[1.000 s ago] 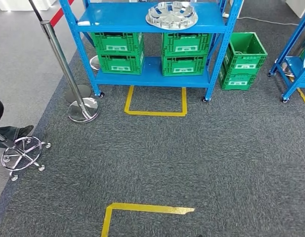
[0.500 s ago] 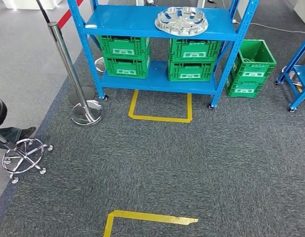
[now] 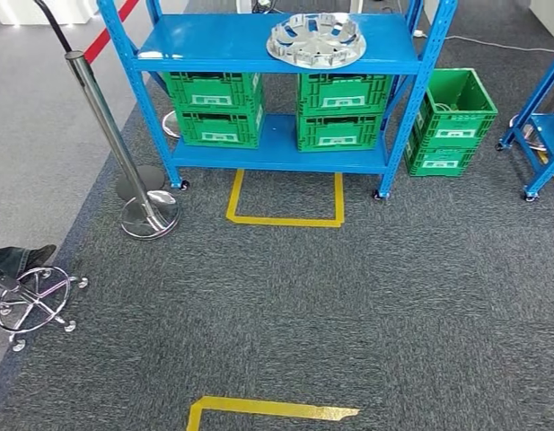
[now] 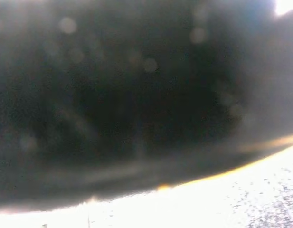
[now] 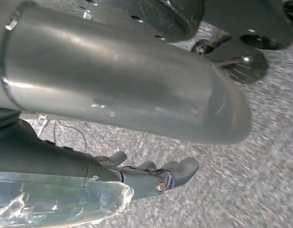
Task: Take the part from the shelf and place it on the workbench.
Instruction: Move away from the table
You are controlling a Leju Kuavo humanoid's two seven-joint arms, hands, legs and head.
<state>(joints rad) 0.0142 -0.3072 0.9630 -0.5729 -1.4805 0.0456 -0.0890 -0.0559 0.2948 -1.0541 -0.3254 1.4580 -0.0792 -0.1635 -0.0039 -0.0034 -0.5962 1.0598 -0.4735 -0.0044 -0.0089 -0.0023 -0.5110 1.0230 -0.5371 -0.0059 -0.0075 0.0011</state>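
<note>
**Cut off, blurred, or hidden**

The left wrist view is a dark blur with an overexposed pale band; nothing there can be made out. In the head view, the blue shelf (image 3: pixel 274 45) loses its upper part at the top edge, the second blue rack (image 3: pixel 541 126) is cut by the right edge, and the wheeled stool (image 3: pixel 30 301) by the left.

High head view toward shelf (image 3: pixel 274 54)
</note>
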